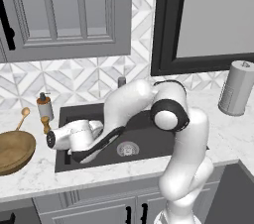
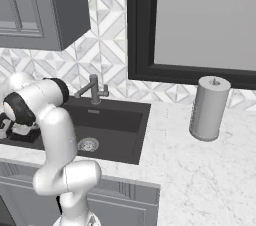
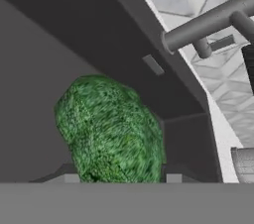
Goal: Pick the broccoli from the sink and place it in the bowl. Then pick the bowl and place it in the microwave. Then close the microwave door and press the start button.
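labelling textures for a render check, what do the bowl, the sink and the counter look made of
Bowl: wood, by its warm light-brown tone and faint grain, satin finish.
Sink: dark charcoal, matte, perhaps composite or stone; no shine.
Counter: white marble-like stone with grey veining, smooth.

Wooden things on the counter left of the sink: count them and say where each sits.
3. The bowl sits at the far left edge; the spoon lies just behind it; a small wooden knob stands beside the sink's left rim. The arm may hide others.
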You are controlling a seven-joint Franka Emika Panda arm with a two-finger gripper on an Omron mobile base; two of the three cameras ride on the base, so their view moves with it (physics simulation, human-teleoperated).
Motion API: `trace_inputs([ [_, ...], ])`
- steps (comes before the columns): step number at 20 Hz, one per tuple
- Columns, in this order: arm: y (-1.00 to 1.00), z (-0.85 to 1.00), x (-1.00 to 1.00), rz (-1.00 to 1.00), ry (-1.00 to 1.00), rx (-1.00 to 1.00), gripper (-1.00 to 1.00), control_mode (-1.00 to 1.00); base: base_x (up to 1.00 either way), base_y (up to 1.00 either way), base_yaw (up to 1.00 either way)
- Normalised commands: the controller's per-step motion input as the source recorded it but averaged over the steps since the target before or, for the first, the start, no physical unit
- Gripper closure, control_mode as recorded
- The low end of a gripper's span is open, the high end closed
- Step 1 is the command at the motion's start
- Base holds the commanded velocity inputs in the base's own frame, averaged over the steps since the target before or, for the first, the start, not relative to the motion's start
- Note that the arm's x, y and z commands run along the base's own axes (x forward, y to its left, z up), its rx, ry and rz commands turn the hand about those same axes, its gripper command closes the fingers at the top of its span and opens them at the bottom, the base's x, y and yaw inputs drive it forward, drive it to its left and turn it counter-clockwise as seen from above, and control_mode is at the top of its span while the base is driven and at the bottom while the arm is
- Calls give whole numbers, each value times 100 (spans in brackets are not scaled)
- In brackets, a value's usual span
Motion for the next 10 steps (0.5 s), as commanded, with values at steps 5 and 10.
trace_inputs([
  [5,28,100,-57,10,1,30,100,-100,0,0,0],
  [10,28,100,-37,9,15,40,100,-100,0,0,0],
])
